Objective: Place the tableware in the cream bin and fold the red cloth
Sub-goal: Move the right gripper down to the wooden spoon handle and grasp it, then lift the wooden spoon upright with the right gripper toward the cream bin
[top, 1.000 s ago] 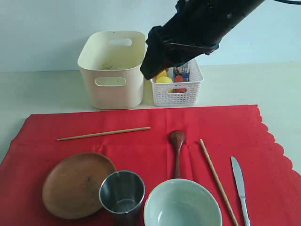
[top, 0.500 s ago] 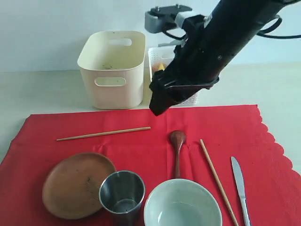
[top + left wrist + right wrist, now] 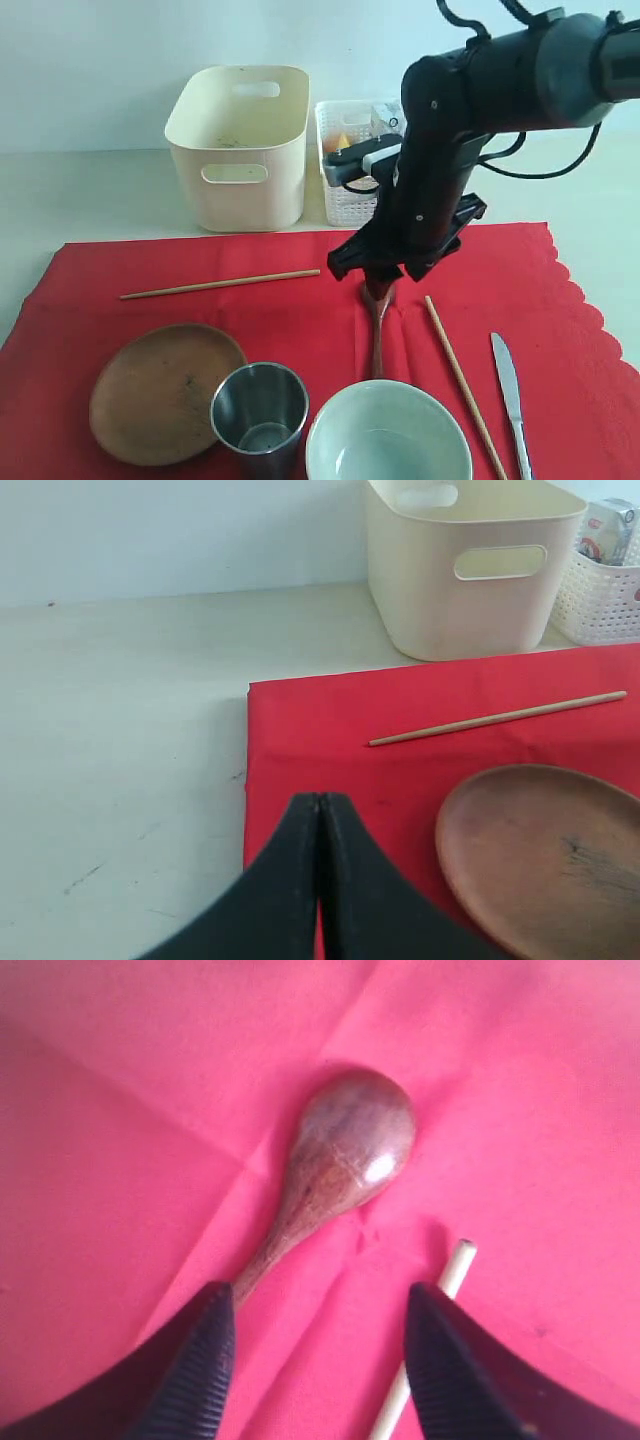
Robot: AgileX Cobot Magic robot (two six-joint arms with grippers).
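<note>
Right end effector (image 3: 318,1305) hangs low over the spoon (image 3: 350,1145) on the red cloth (image 3: 150,265). Its jaws are apart and grip nothing. The spoon's handle lies just beside one finger and a chopstick (image 3: 452,1265) end near the other. My left end effector (image 3: 318,810) is closed and empty, above the cloth's edge near the plate (image 3: 550,850). Bin (image 3: 240,130) stands on the table behind the cloth.

Plain red cloth (image 3: 300,310); cream bin (image 3: 245,205); brown plate (image 3: 160,395).

A white lattice basket (image 3: 348,205) holds a carton (image 3: 607,530).
</note>
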